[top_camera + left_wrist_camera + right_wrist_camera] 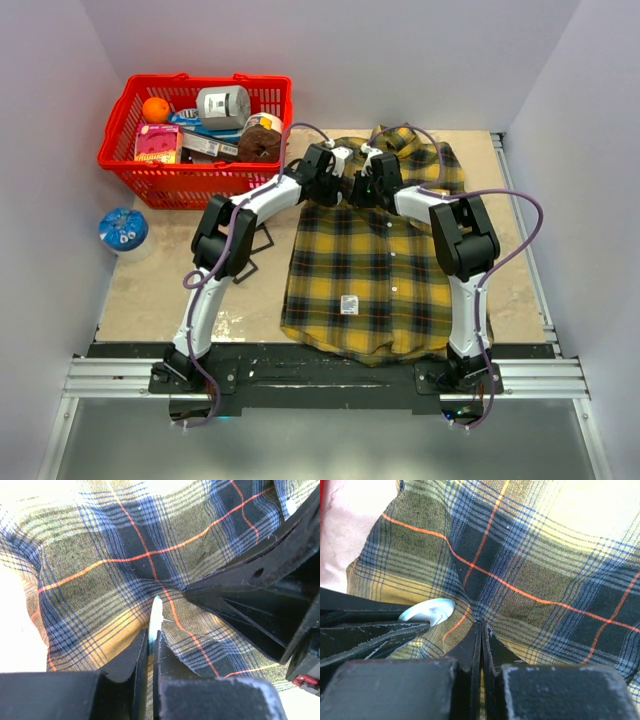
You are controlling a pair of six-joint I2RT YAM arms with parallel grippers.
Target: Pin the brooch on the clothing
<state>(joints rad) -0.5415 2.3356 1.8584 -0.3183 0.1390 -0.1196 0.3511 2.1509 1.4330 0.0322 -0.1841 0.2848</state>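
Observation:
The clothing (370, 270), a yellow-and-dark plaid shirt, lies flat on the table with its collar at the far end. Both grippers meet over its upper left chest. My left gripper (335, 186) (152, 641) is shut on the brooch (156, 614), a thin white disc held edge-on just above the cloth, its fine pin pointing toward the right gripper. In the right wrist view the brooch (428, 612) shows beside the left gripper's black fingers (370, 630). My right gripper (368, 188) (481, 628) is shut on a raised pinch of the clothing (530, 575) close to the brooch.
A red basket (130, 160) with an orange (155, 108), a can and packets stands at the back left. A blue-and-white round object (123, 230) lies near the left wall. A black wire stand (262, 242) sits under the left arm beside the shirt.

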